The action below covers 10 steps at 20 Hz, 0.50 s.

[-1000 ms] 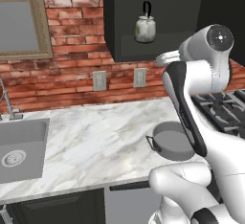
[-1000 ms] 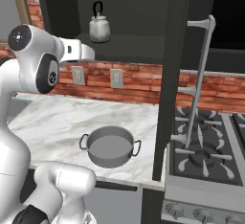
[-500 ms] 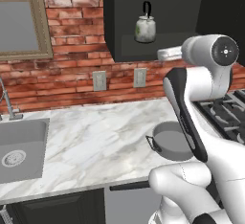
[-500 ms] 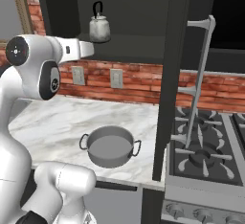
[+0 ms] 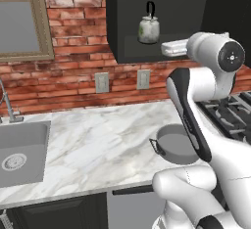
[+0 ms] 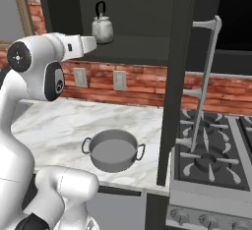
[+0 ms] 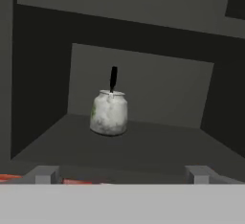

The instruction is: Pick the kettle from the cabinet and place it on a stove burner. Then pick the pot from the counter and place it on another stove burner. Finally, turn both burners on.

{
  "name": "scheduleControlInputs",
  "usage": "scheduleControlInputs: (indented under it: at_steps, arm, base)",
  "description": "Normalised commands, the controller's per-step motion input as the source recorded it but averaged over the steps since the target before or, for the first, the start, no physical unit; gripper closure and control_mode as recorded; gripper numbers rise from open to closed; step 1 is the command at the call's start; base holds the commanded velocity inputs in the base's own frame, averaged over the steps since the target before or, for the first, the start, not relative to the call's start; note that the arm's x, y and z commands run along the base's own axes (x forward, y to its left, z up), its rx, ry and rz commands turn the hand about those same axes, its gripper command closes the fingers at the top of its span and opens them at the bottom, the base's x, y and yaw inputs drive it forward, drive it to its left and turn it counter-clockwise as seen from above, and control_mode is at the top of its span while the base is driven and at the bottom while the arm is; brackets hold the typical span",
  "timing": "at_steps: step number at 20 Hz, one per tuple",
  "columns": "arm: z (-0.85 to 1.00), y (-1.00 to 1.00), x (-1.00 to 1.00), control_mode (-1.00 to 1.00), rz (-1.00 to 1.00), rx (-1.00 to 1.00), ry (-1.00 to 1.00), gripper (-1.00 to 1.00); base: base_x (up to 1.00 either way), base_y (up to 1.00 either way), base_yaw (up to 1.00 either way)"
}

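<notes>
The small silvery kettle (image 5: 148, 28) (image 6: 102, 28) (image 7: 109, 113) with its black arched handle stands upright on the shelf of the black cabinet (image 5: 128, 8) (image 6: 140, 13) (image 7: 153, 146). My gripper (image 5: 165, 49) (image 6: 92, 44) (image 7: 122, 175) is open and empty. It hovers in front of the niche, level with the shelf edge and short of the kettle. The wide grey pot (image 5: 177, 143) (image 6: 114, 150) sits on the marble counter (image 5: 93, 140) (image 6: 59, 121) beside the stove burners (image 5: 230, 115) (image 6: 211, 150).
A steel sink (image 5: 22, 149) is set in the counter at far left. A tall dark panel (image 6: 174, 76) with a pale bar handle (image 6: 206, 71) stands between pot and stove. Two wall outlets (image 5: 143, 79) sit on the brick wall. Stove knobs (image 6: 206, 219) line the range front.
The arm's upper joints have swung, and the hand has risen slightly to shelf height. Kettle and pot have not moved; the gripper stays open.
</notes>
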Motion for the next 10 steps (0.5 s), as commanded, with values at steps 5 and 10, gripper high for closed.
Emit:
scheduleControlInputs:
  at_steps: [5,10]
  arm:
    - [0.22,0.02,0.08,-1.0,0.02,0.01,-0.08,-1.0]
    - [0.0,0.01,0.19,-1.0,0.0,0.0,-0.01,-1.0]
  base:
    - [0.0,0.0,0.0]
    - [0.0,0.0,0.0]
